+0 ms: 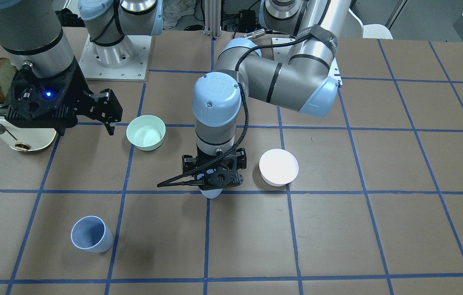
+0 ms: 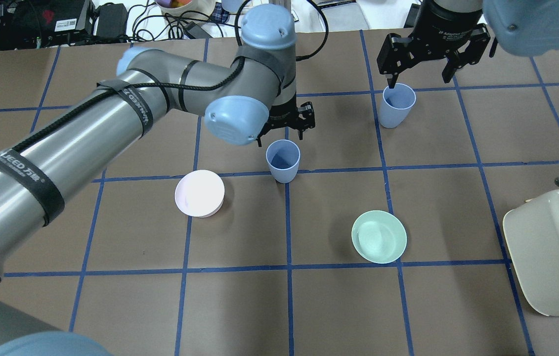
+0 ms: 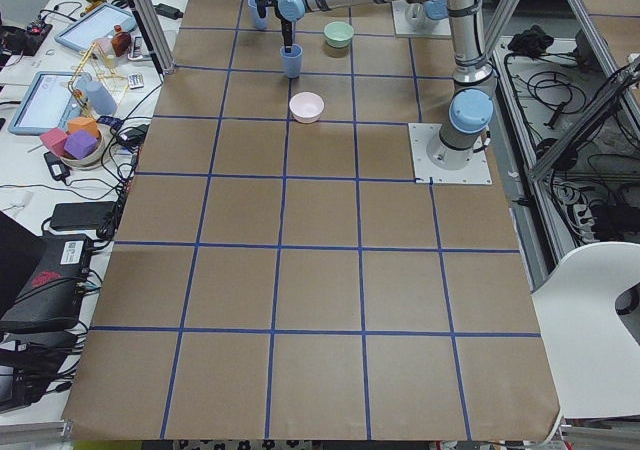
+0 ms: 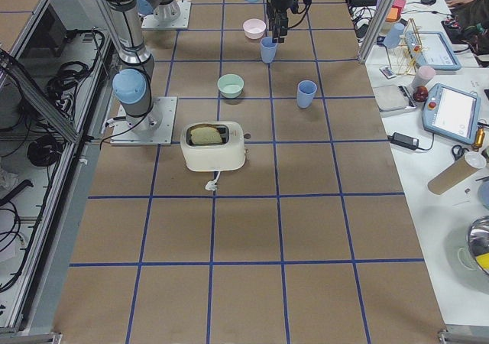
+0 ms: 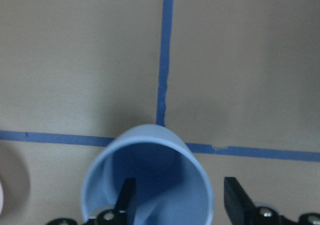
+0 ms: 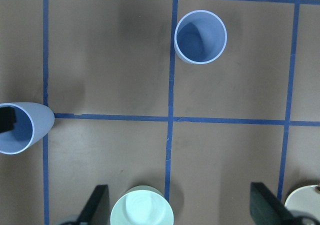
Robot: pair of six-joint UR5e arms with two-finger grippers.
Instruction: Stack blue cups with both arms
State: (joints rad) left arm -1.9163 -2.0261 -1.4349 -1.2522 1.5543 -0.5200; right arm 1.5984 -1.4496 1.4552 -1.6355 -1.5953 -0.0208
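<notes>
Your left gripper [image 5: 180,195] is spread and grips nothing. 1 finger [image 5: 127,197] hangs above the opening of the 1st blue cup [image 5: 145,157] and the other just beyond its wall, both higher than the rim; neither touches it. That cup stands upright on a tape crossing, directly under the gripper. Your right gripper [image 6: 182,205] is spread wide too and holds nothing. The 2nd blue cup [image 6: 200,36] stands upright ahead of its fingers, well apart from them. The mint bowl [image 6: 141,207] lies below, off to one side of those 2 fingers.
</notes>
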